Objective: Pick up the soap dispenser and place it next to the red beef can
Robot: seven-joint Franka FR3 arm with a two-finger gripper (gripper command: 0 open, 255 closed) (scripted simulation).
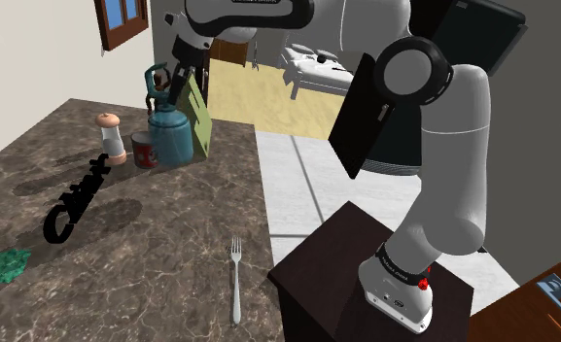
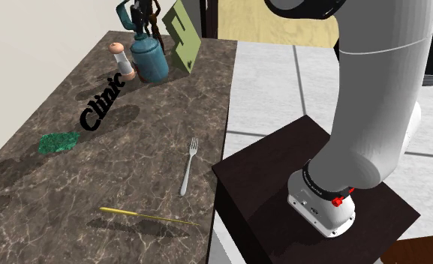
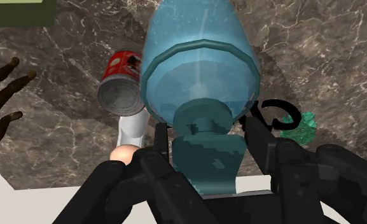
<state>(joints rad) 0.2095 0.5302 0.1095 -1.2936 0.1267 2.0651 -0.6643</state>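
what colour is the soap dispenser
The soap dispenser is teal blue, clearest in the wrist view.

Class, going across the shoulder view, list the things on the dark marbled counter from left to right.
crumpled green cloth → black cursive lettering piece → white shaker with a brown top → teal soap dispenser bottle → silver fork. The red can and olive block overlap the bottle, so both are left out.

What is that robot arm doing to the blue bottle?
The white arm has its black end effector down over the pump top of the teal soap dispenser. The dispenser stands upright on the dark marbled counter, right beside the red can. Whether it is gripped I cannot tell.
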